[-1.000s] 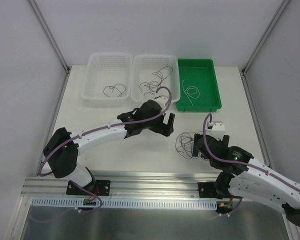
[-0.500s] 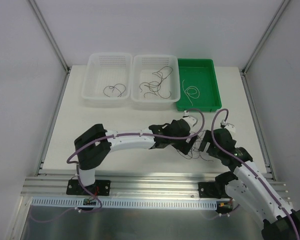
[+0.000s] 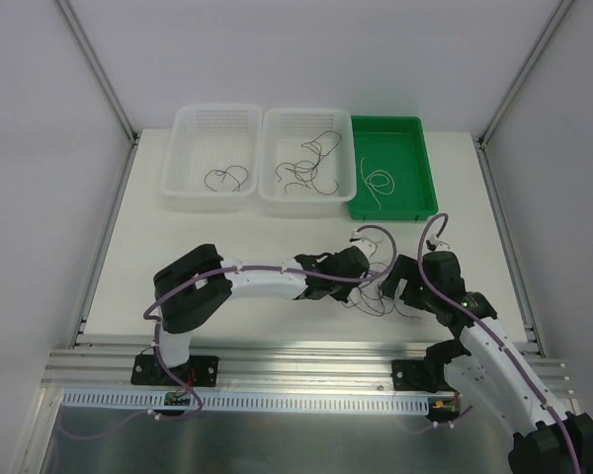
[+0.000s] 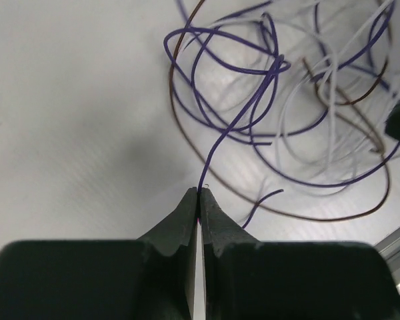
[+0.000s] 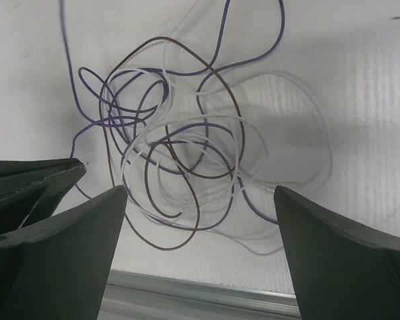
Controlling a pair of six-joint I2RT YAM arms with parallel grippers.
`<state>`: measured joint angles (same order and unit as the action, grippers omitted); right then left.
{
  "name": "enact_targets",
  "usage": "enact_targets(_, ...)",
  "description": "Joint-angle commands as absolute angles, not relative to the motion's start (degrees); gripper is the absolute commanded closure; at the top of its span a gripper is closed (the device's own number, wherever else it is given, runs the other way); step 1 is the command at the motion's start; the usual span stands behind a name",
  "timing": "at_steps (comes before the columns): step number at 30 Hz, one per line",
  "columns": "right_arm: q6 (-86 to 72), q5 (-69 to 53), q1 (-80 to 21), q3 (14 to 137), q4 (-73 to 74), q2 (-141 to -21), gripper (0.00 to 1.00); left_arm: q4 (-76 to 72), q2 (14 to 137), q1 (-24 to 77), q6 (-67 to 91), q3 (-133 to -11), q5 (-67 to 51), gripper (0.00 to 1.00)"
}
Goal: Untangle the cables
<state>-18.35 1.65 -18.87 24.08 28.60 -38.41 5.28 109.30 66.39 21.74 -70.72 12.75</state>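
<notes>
One tangled clump of thin purple, brown and white cables (image 5: 180,160) lay on the white surface (image 3: 227,227) between the arms. Light, springy and snag-prone, it seemed best taken at a free end. The left jaws were clamped on the purple strand (image 4: 239,114); the right jaws stood apart, empty. Beyond: two white mesh baskets (image 3: 193,138), one green tray (image 3: 410,148).

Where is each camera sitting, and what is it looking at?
Top camera: high behind the robot, looking down at the table; the left arm and right arm show.
Left wrist: on the left arm, looking along the left tool, shut on a purple cable.
Right wrist: on the right arm, looking down past the open right tool.
All three share the cable tangle; the right wrist view also catches the left tool.
</notes>
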Motion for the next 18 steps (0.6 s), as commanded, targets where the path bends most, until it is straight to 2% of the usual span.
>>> enact_targets(1, -17.57, -6.66, -18.72, 23.12, 21.81, -39.98, 0.03, 5.36, 101.53, 66.71, 24.95, -66.28, 16.17, 1.0)
enact_targets(6, -18.46, -9.06, -22.05, 23.9, 15.83, -47.18, 0.02, 5.45, 97.13, 66.71, 30.05, -59.77, 16.08, 1.0)
enact_targets(13, -19.24, 4.98, -34.88, 29.79, 14.86, -60.36, 0.01, 5.36, 90.98, 66.71, 34.19, -53.88, 16.52, 1.0)
enact_targets(16, -20.21, 8.87, -37.52, 31.11, 13.54, -65.55, 0.08, 5.45, 87.73, 66.71, 35.07, -51.25, 17.4, 1.0)
enact_targets(18, -20.83, 11.59, -38.75, 31.81, 13.62, -68.19, 0.18, 5.36, 85.79, 66.71, 35.68, -48.88, 18.8, 1.0)
